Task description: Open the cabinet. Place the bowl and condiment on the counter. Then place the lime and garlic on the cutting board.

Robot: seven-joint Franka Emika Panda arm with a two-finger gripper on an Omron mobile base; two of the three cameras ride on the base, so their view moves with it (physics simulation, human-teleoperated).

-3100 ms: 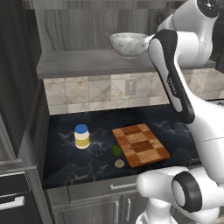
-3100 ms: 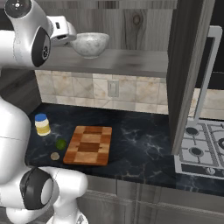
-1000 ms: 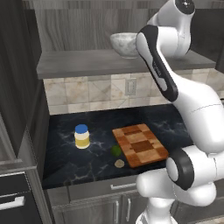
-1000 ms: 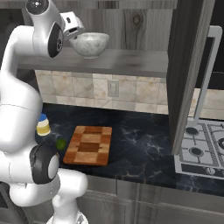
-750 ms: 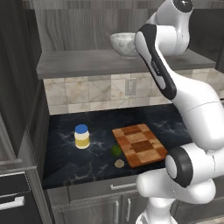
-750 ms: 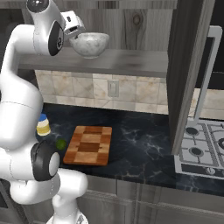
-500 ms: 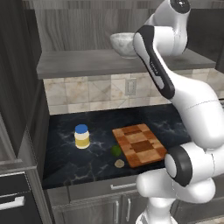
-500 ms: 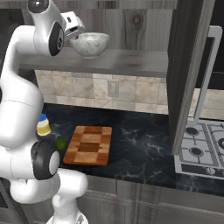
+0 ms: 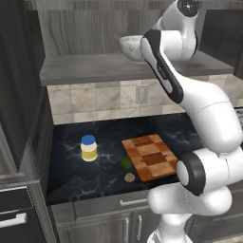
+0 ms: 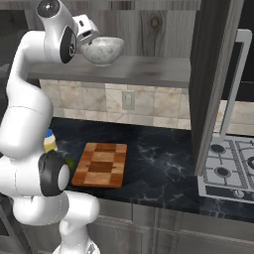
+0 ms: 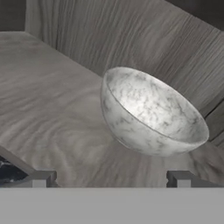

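The white arm was already raised a few seconds ago, has edged a little closer and now holds almost still in front of the wide white-grey speckled bowl (image 11: 153, 113). This bowl stands on the grey wooden shelf (image 9: 95, 69) of the open cabinet. The end effector (image 11: 111, 178) is wide open and holds nothing, its tips (image 11: 39, 178) just short of the bowl. I judge the grasp of the bowl comes next. The pale jar with blue lid (image 9: 88, 148) already stands on the black marble bench (image 9: 71, 173). The small green lime (image 9: 126, 163) and beige garlic (image 9: 129, 177) lie beside the checkered wooden cutting board (image 9: 152, 156), not on it.
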